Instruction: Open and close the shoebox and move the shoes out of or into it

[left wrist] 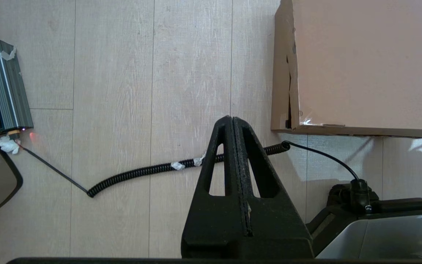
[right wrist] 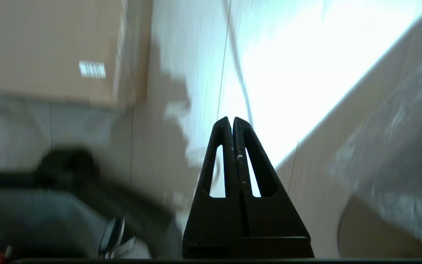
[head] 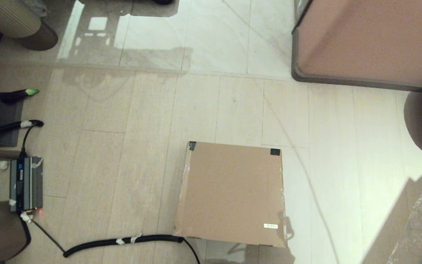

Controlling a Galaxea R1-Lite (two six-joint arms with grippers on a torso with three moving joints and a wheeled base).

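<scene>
On the floor's left edge we see a grey power unit [head: 26, 183], its coiled black cable [head: 123, 241] running toward the shoebox [head: 233, 192]. Our left gripper [left wrist: 232, 119] hangs clenched and empty above that cable, just beside the closed box. Our right gripper [right wrist: 232, 119], also clenched and empty, hovers off the box's right side.

The shoebox [head: 233, 194] sits shut on the floor [head: 123, 146], tape patches on its far lid corners; a coiled cable [head: 123, 241] runs beside its near-left corner.
</scene>
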